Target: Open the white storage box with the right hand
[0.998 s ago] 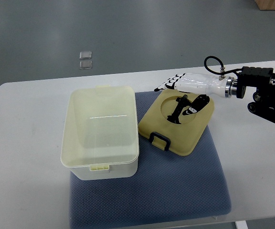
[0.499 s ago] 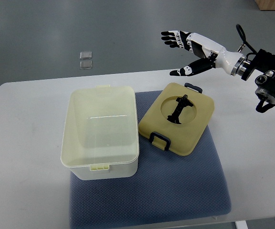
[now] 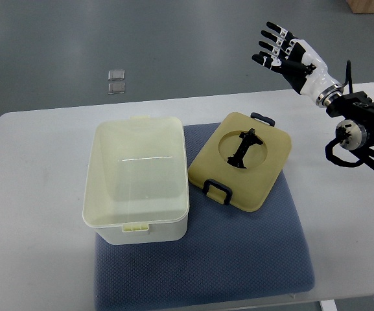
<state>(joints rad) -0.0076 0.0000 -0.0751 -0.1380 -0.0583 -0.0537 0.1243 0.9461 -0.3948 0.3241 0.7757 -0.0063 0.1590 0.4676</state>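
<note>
The fingers (image 3: 272, 45) of the right hand (image 3: 290, 57) were spread and released, grasping nothing, their dark tips pointing up and to the left over the grey floor (image 3: 174, 45) beyond the far edge of the desk (image 3: 37, 194). The hand was white with black joints, and its wrist ran down and to the right into a black arm (image 3: 362, 126) that entered from the right edge of the picture, above the desk's far right corner. The hand hung well apart from everything on the desk. Below and to its left, the lid (image 3: 242, 161) of the box lay flat on a blue-grey mat (image 3: 238, 259), tan in colour, with a round recess holding a black handle (image 3: 244, 148) and a dark latch at its near and far edges. Just beside the lid, on the left, stood the white storage box (image 3: 137, 180), open at the top, the whole of it on the mat; its inside looked pale and held nothing that could be made out. Two small clear squares (image 3: 116, 81) lay on the floor beyond the desk.
</note>
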